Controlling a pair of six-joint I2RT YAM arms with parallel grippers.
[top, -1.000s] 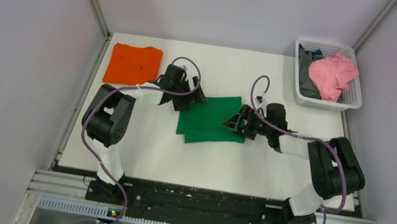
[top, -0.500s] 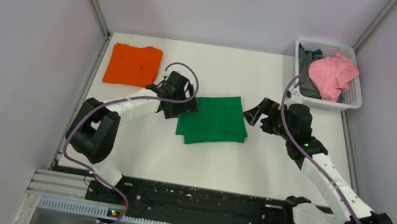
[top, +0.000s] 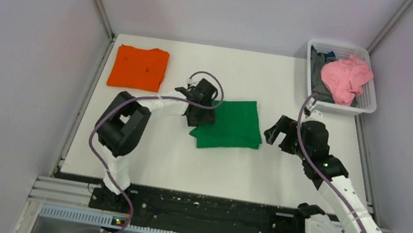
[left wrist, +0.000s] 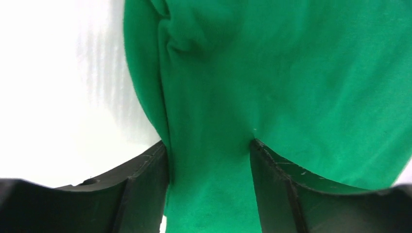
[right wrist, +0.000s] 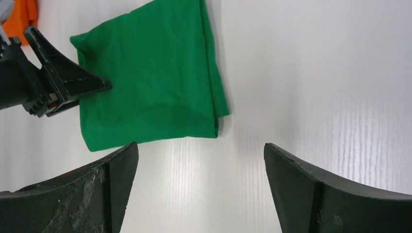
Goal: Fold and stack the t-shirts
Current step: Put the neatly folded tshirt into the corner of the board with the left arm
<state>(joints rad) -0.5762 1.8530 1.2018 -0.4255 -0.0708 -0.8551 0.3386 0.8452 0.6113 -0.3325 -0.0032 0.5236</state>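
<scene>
Top view: the green t-shirt (top: 231, 125) lies folded into a rough rectangle near the centre of the white worktop (top: 227, 170), slightly skewed, with its lower left corner pointing toward the bottom of the frame. The orange t-shirt (top: 138, 67) lies folded flat at the upper left of the worktop, well apart from the green one and touched by neither arm. The left hand (top: 199, 108) is at the left edge of the green t-shirt. In its wrist view the two dark fingers (left wrist: 145, 184) stand on either side of a bunched ridge of green cloth and are still apart, so this hand is closing on the fabric at that edge but not yet shut; a small pucker shows in the cloth just beyond the fingertips. The right hand (top: 280, 131) sits to the right of the green t-shirt, near its right edge but not touching it. Its wrist view shows the fingers spread wide with only bare worktop between them and nothing held; the green t-shirt appears in the upper left of that view, layered edges visible along its right side, with the left hand at its far edge. A white basket (top: 368, 108) stands at the upper right corner of the worktop, holding a crumpled pink cloth (top: 346, 77) and a dark cloth (top: 321, 78) beside it.
</scene>
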